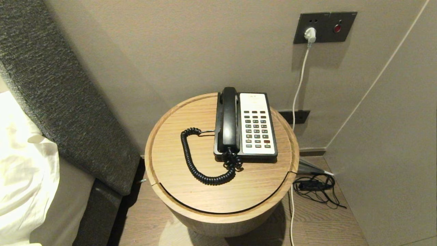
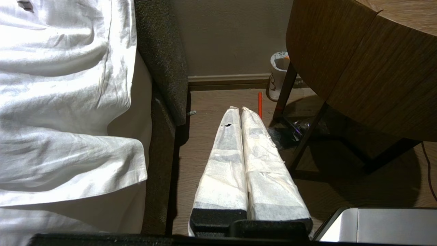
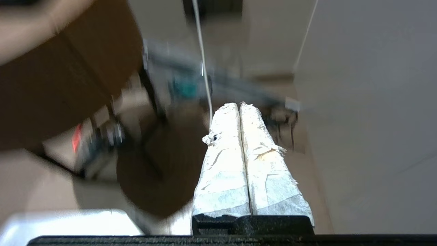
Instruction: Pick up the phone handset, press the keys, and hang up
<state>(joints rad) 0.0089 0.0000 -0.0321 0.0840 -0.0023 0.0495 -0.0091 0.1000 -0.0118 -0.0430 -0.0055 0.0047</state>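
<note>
A black handset [image 1: 228,118] rests in the cradle on the left side of a white-faced desk phone [image 1: 256,125], whose keypad [image 1: 256,130] lies to its right. A black coiled cord [image 1: 199,160] loops from the handset over the round wooden side table [image 1: 177,191]. Neither gripper shows in the head view. My left gripper [image 2: 239,109] is shut and empty, low beside the table, over the floor next to the bed. My right gripper [image 3: 239,104] is shut and empty, low on the table's other side near the wall.
A bed with white sheets [image 1: 24,171] and a dark padded headboard [image 1: 65,102] stand left of the table. A white plug and cable [image 1: 300,78] hang from the wall socket, with black cables [image 1: 315,188] on the floor at right. A paper cup [image 2: 278,75] stands under the table.
</note>
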